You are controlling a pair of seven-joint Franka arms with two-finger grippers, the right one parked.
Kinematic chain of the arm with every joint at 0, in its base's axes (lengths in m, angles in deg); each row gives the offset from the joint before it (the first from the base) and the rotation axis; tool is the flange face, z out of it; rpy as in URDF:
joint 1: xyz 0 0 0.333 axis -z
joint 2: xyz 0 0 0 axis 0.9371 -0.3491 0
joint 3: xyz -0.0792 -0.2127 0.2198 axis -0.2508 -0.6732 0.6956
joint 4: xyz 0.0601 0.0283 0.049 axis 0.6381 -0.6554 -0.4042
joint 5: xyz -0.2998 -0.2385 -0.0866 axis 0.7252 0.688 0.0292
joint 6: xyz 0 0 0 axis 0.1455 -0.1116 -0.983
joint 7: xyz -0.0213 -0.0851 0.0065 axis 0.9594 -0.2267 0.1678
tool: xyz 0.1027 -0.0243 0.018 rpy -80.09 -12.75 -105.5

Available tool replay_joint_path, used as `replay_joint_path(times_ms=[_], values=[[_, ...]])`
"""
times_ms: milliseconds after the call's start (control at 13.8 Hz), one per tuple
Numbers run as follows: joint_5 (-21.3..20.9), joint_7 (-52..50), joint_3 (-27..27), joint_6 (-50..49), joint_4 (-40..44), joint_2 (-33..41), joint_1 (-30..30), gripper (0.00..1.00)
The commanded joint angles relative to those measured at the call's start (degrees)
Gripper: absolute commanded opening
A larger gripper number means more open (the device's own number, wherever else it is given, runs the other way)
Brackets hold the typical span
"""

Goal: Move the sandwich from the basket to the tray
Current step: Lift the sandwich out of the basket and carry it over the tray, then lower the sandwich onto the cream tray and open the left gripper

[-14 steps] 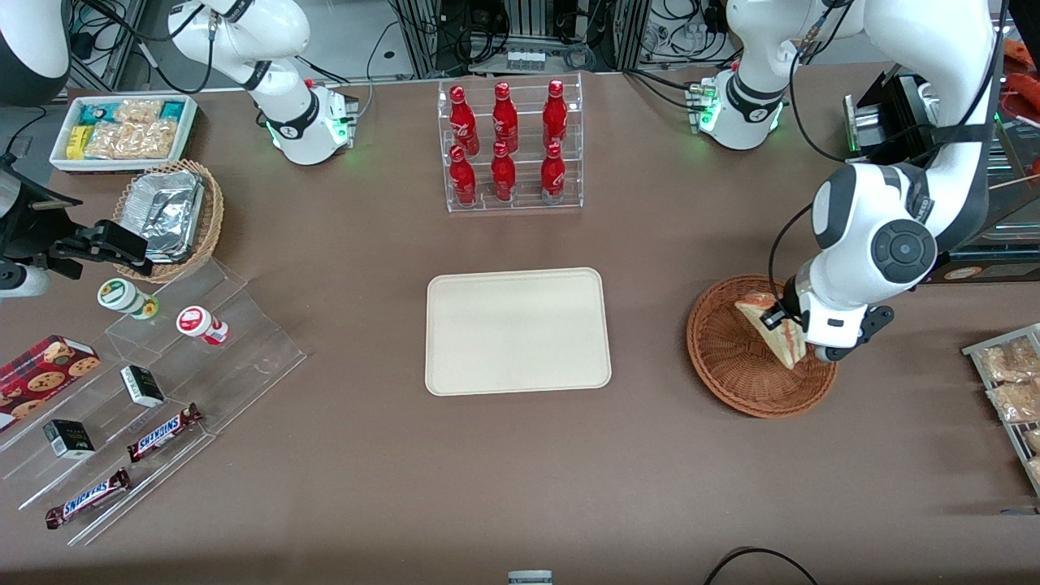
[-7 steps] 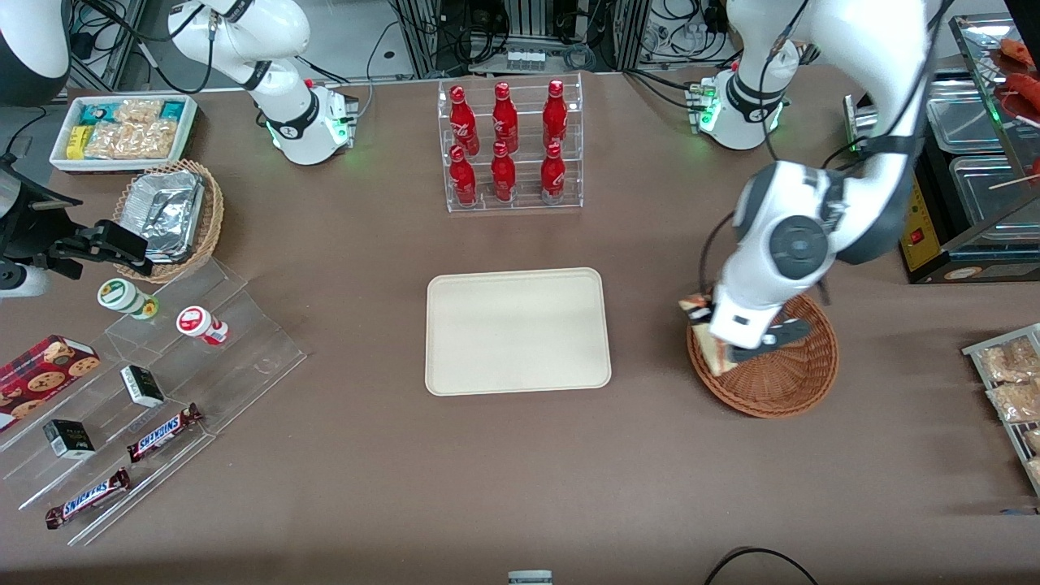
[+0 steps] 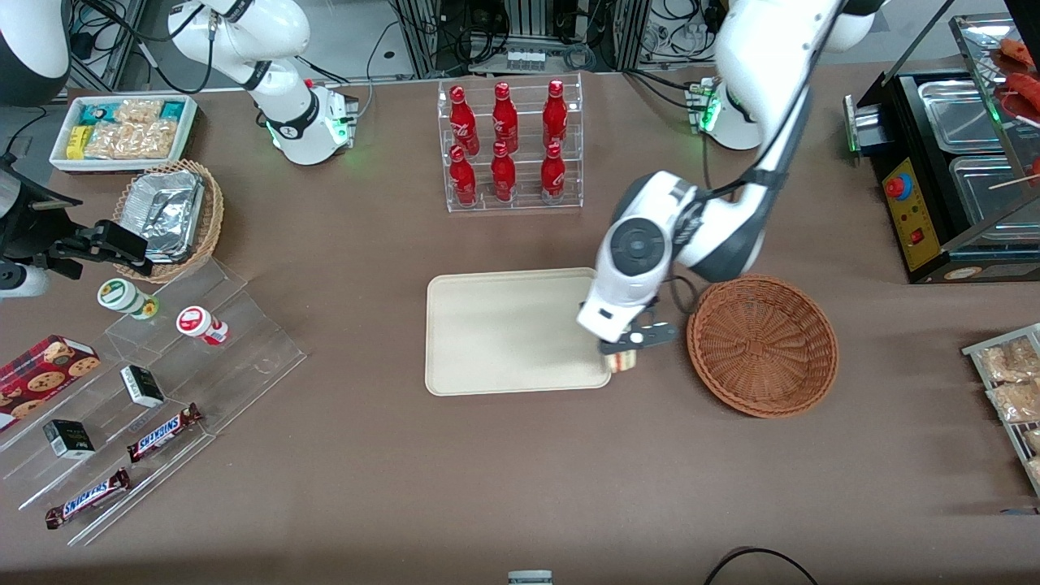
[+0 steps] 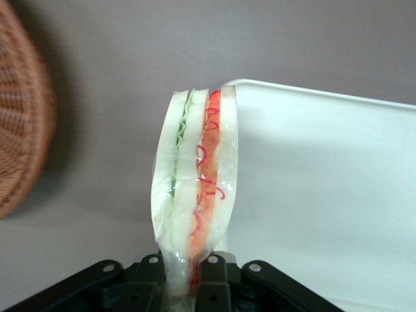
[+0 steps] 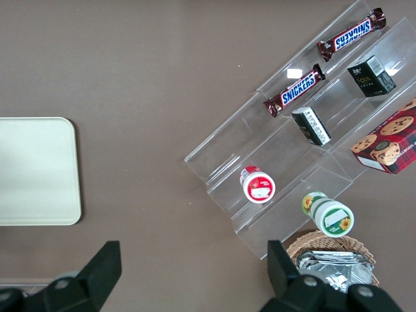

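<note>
One tray point(image 3: 504, 329) sits centre frame, bare; at its right edge the tool point(image 3: 624, 351) hangs clamped on the sandwich point(image 3: 623, 361), held on edge, likely for carrying over the rim. Basket point(image 3: 762, 344) right of it on the counter point(image 3: 520, 471), now empty.

Cream tray point(image 3: 504, 325), reddish-brown woven basket point(image 3: 764, 345)

A robotics lab is being shown, dressed as a snack shop: red bottles point(image 3: 504, 146) are being displayed in an acrylic rack point(image 3: 513, 201), Snickers bars point(image 3: 166, 431) on clear steps point(image 3: 244, 357), with cables point(image 3: 455, 32) being run along the brown table point(image 3: 406, 487).
</note>
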Motion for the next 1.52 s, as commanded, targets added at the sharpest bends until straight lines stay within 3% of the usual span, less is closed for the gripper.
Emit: replay_joint_path(times_ms=[0, 508, 1089, 1161, 1234, 1306, 1452], values=[[0.8, -1.9, 0.8, -1.5, 8.3, -6.5, 3.6, 0.0], [2.0, -8.6, 1.0, -1.6, 21.5, -17.8, 11.3, 0.0], [1.9, -13.0, 0.9, -2.4, 24.8, -21.0, 11.8, 0.0], [2.0, -13.3, 1.0, -2.1, 24.8, -21.0, 11.8, 0.25], [1.9, -13.2, 1.0, -2.1, 24.8, -20.9, 11.8, 0.77], [1.9, -13.0, 1.0, -2.1, 24.8, -20.8, 11.8, 1.0], [1.8, -13.3, 1.0, -2.2, 24.8, -20.3, 11.8, 1.0]])
